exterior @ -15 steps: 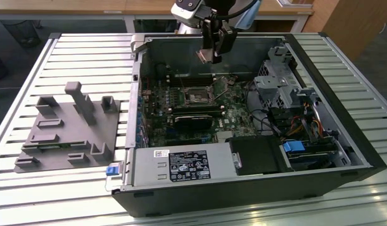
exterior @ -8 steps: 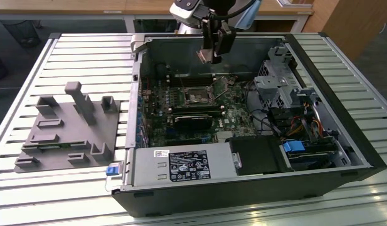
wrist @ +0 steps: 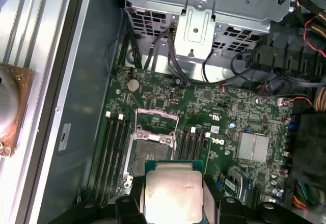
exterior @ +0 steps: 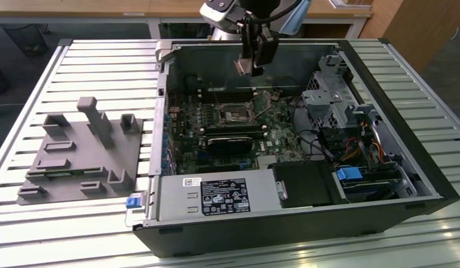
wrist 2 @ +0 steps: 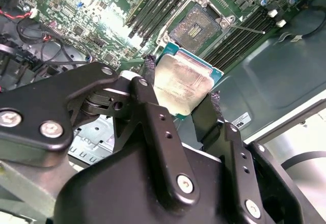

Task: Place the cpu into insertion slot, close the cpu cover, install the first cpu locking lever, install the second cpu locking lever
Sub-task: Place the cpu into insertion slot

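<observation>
My gripper (exterior: 254,66) hangs over the open computer case, above the motherboard's far edge. It is shut on the cpu (wrist 2: 186,84), a square chip with a silver-grey top, gripped by two opposite edges. Black fingers (wrist: 133,196) flank the cpu (wrist: 170,193) on both sides. The insertion slot (wrist: 150,155) lies uncovered on the green board below, with its dark recessed middle showing. It also appears in the exterior view as the insertion slot (exterior: 234,115). The cpu cover (wrist: 156,118) looks swung up at one side of the socket. A thin wire lever (wrist 2: 249,29) sticks out beside the insertion slot (wrist 2: 196,28).
Long black memory slots (wrist: 116,150) run on both sides of the socket. A metal drive cage (exterior: 330,92) and cable bundles fill the case on the exterior view's right. A power supply (exterior: 214,196) sits at the case front. A grey fixture (exterior: 80,151) rests on the slatted table.
</observation>
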